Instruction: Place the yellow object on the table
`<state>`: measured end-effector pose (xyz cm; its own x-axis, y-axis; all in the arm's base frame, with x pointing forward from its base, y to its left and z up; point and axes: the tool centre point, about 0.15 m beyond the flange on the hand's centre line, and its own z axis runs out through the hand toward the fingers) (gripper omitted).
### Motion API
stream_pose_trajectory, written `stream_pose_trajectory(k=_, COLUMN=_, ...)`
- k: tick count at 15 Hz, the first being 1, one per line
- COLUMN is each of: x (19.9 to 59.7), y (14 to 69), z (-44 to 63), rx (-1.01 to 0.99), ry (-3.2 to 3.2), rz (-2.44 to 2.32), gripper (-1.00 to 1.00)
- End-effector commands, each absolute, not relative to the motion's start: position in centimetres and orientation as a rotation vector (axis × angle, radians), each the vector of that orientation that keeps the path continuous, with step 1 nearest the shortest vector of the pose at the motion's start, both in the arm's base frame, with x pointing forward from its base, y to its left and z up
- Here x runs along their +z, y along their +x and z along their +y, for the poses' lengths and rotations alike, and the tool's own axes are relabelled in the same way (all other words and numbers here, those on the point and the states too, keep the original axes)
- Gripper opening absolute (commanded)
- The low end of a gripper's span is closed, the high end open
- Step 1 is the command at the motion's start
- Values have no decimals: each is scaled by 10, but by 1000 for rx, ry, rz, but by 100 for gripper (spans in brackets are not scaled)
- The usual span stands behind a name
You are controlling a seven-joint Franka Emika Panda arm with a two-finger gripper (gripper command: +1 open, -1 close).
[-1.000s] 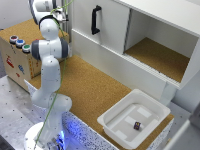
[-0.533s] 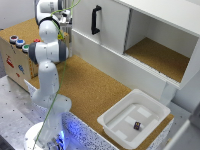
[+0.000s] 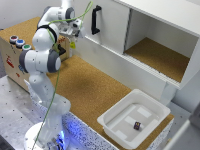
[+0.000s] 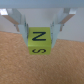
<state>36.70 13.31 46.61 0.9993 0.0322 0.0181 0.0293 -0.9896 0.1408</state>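
The yellow object (image 4: 39,42) is a small yellow-green cube with black letters N and S on its faces. In the wrist view it sits between my two fingers (image 4: 17,22), and my gripper (image 4: 40,33) is shut on it high above the cork table (image 4: 17,65). In the exterior view the gripper (image 3: 72,42) hangs at the back of the table (image 3: 95,90), close to the white cabinet, with the yellow object (image 3: 72,45) a tiny bright spot at its tips. The cube does not touch the table.
A white cabinet with a black handle (image 3: 95,20) and an open cork-lined shelf (image 3: 160,55) runs along the back. A box with coloured buttons (image 3: 17,42) stands at the exterior view's left. A white bin (image 3: 112,122) holding a small dark item (image 3: 136,125) sits at the front right.
The arm's upper part and gripper have shifted toward the exterior view's right, nearer the cabinet door, still holding the yellow object.
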Motion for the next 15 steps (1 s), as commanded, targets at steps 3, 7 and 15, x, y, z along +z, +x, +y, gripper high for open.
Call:
stream_pose_trajectory(k=3, x=413, y=318, z=61, rx=-30, ry=3099, rz=-330, gripper=-100)
stream_pose_trajectory(k=7, x=370, y=324, z=66, rx=-22, ry=3117, rz=-334, gripper=-100)
stream_pose_trajectory(k=15, x=274, y=350, z=96, rx=-25, ry=3068, rz=-318, gripper=-100)
